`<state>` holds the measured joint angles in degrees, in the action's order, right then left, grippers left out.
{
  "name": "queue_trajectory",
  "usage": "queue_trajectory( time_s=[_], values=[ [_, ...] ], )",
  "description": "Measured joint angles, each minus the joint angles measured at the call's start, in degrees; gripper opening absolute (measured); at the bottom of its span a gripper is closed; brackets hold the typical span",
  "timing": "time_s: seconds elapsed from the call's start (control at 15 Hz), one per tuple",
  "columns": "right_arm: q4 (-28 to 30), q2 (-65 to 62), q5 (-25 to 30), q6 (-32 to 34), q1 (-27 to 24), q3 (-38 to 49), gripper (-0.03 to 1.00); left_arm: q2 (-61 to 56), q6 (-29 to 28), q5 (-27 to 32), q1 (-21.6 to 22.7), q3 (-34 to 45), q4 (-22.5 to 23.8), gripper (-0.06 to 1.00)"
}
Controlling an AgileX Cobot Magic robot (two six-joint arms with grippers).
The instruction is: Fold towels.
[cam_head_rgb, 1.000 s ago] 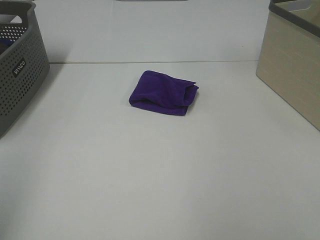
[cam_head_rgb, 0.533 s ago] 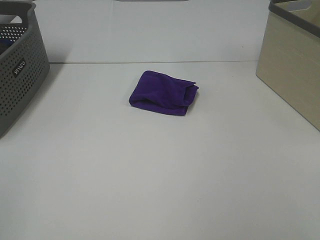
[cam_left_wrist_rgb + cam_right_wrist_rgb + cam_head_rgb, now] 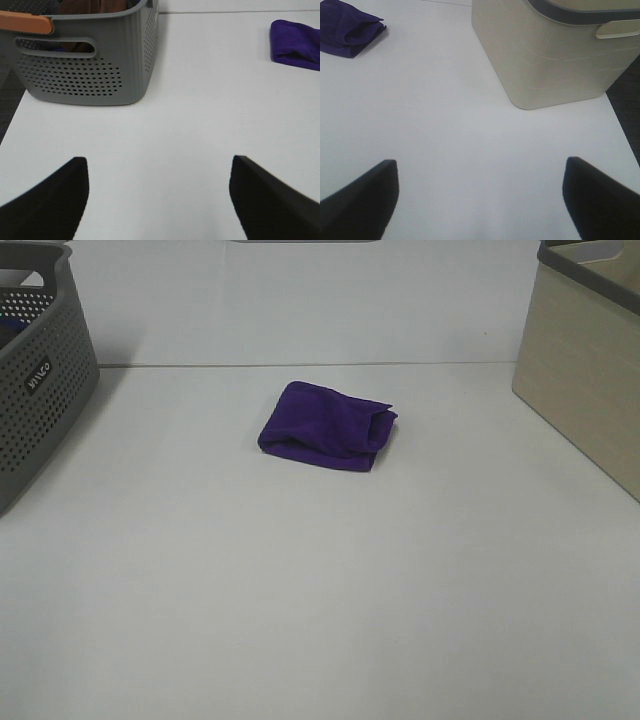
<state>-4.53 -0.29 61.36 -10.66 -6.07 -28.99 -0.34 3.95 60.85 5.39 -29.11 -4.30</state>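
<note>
Exterior high view: a purple towel lies folded into a compact bundle on the white table, toward the far middle. A grey perforated basket stands at the left edge and a beige bin at the right edge. Neither arm appears in this view.

Left wrist view: the left gripper hangs above bare table with its fingers spread wide and nothing between them. The grey basket stands ahead of it, holding brown fabric. The towel lies well apart, ahead and to one side.

Right wrist view: the right gripper is likewise spread wide and empty over bare table. The beige bin stands ahead. The towel lies well apart, ahead on the opposite side.
</note>
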Motion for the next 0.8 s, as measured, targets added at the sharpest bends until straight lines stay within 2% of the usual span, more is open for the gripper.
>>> queue_trajectory(
  time_s=[0.4,0.53,0.6,0.73,0.8],
  values=[
    [0.17,0.0,-0.4,0.06,0.0,0.0,0.87,0.0,1.66,-0.57,0.0,0.0,-0.23,0.72],
    [0.17,0.0,-0.4,0.06,0.0,0.0,0.92,0.0,1.66,-0.57,0.0,0.0,0.29,0.72],
    [0.23,0.0,-0.4,0.06,0.0,0.0,0.97,0.0,1.66,-0.57,0.0,0.0,0.57,0.77],
    [0.57,0.0,-0.4,0.06,0.0,0.0,0.98,0.0,1.66,-0.57,0.0,0.0,1.26,0.95],
    [0.57,0.0,-0.4,0.06,0.0,0.0,0.99,0.0,1.6,-0.57,0.0,0.0,1.43,0.96]
  ],
)
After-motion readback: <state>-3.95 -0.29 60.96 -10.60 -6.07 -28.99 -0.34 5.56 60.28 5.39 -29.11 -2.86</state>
